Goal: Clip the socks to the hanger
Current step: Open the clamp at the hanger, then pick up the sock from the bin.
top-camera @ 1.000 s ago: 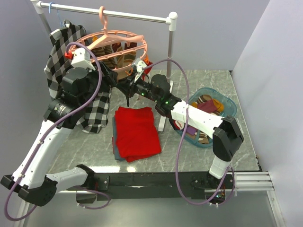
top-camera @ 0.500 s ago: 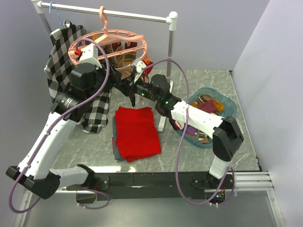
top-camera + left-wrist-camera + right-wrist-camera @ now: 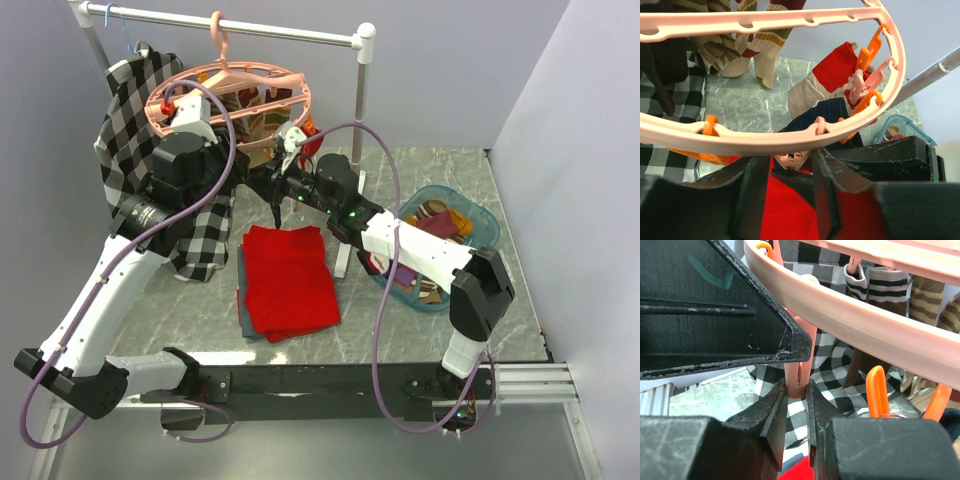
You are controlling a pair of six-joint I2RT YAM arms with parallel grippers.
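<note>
My right claw is pinched nearly closed on a pink clip under the hanger. My left claw gapes open, gripping nothing, just below its rim near the navy sock. I should squeeze squarely, steadying the hanger.

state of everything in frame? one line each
hanger, hooked on the rail
clipped socks, hanging from the hanger
left gripper, under the hanger ring, open or shut unclear
right gripper, shut on a pink clip
basket, upright, loose socks inside
red cloth, folded flat
checked shirt, hanging from the rail
</note>
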